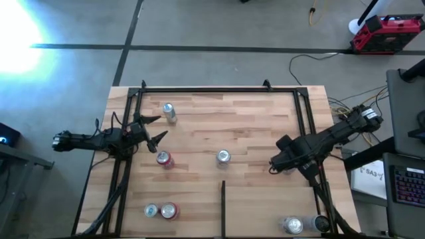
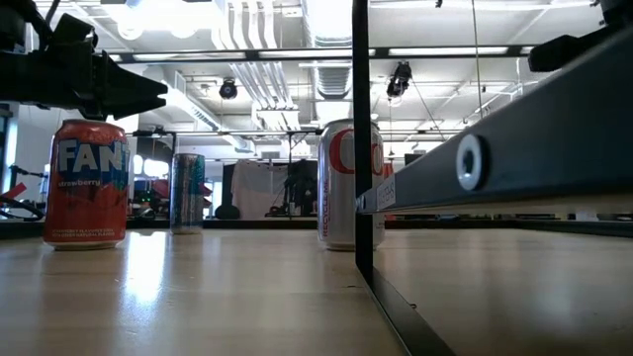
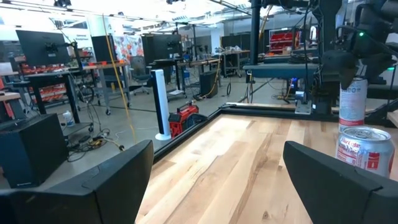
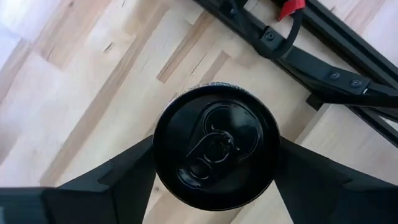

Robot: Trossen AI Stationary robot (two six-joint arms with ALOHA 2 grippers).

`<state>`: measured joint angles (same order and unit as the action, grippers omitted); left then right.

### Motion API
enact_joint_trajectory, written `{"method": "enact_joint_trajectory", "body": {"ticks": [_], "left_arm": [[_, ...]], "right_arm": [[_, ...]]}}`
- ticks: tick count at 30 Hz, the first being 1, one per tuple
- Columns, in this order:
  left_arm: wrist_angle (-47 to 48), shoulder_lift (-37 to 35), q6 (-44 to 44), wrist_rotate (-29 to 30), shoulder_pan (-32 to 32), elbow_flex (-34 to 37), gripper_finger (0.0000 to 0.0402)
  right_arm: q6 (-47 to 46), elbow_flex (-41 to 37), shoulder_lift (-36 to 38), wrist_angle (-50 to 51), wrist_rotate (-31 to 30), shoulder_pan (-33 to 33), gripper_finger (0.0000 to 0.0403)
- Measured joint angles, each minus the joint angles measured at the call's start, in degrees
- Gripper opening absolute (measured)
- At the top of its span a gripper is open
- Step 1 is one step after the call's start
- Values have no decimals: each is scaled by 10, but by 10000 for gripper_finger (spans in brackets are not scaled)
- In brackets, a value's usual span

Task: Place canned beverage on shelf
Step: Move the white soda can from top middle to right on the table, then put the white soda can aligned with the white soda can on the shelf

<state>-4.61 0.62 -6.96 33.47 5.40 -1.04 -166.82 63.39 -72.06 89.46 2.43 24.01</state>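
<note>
red can (image 2: pixel 86 184) reads "fan… strawberry"; right gripper (image 4: pixel 214 163) fingers flank black can (image 4: pixel 216 145), grip unclear; left gripper (image 1: pixel 154 130) spread apart.

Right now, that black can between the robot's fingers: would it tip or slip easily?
Probably. The black can stands upright on the table, tall and narrow, so a sideways push might topple it and let it roll. Its smooth round wall could slip between the right gripper fingers.

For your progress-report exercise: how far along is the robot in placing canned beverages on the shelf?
Done: two cans at the near right corner stand on the shelf. In hand: the right gripper is around a black-topped can over the board; whether released is unclear. Remaining: five cans, including the red can, on the table. The left gripper waits open.
</note>
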Motion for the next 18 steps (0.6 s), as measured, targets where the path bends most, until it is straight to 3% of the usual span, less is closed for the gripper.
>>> {"method": "enact_joint_trajectory", "body": {"ticks": [8,18], "left_arm": [[0,0,0,0,0,0,343],[0,0,0,0,0,0,343]], "right_arm": [[30,7,12,3,-7,0,326],[163,5,95,6,-11,0,329]]}}
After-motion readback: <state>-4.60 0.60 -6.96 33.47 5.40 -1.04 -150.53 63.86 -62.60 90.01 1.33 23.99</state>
